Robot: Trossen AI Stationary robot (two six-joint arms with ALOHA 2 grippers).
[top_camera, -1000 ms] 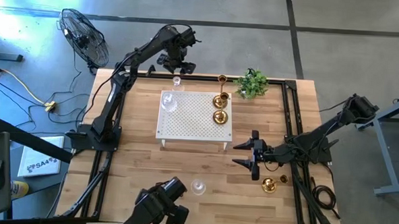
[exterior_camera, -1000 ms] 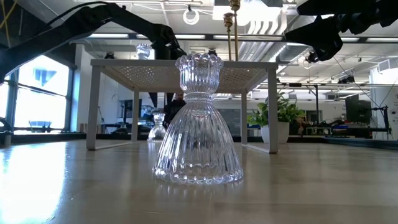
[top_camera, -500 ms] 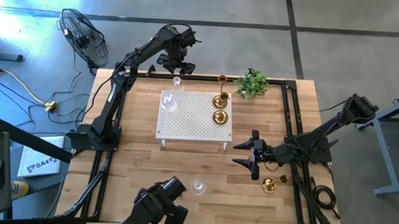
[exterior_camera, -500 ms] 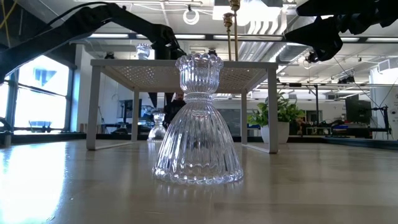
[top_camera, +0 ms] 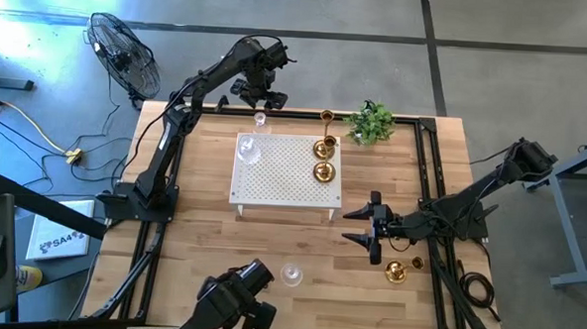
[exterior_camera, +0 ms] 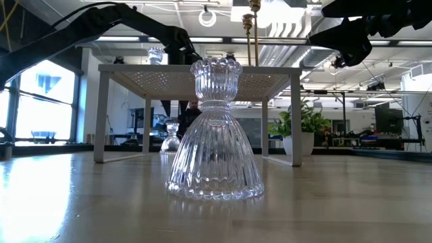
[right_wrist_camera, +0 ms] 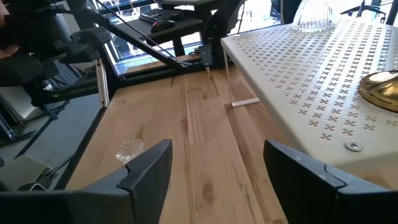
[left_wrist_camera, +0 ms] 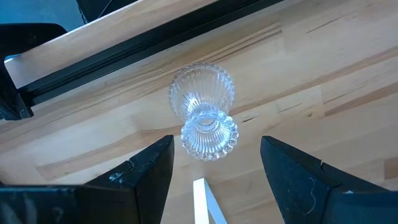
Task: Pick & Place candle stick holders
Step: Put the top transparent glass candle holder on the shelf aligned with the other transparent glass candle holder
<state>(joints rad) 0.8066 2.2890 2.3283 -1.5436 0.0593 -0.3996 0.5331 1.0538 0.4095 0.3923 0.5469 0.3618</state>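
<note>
Three glass holders, three brass holders, one plant

We are looking down at a grey concrete floor surrounding the wooden table. A black floor fan is standing off the table's far left corner, with a yellow cable trailing across the floor nearby. At table height, we are seeing big windows letting in daylight on the left and ceiling lamps glowing overhead.
</note>
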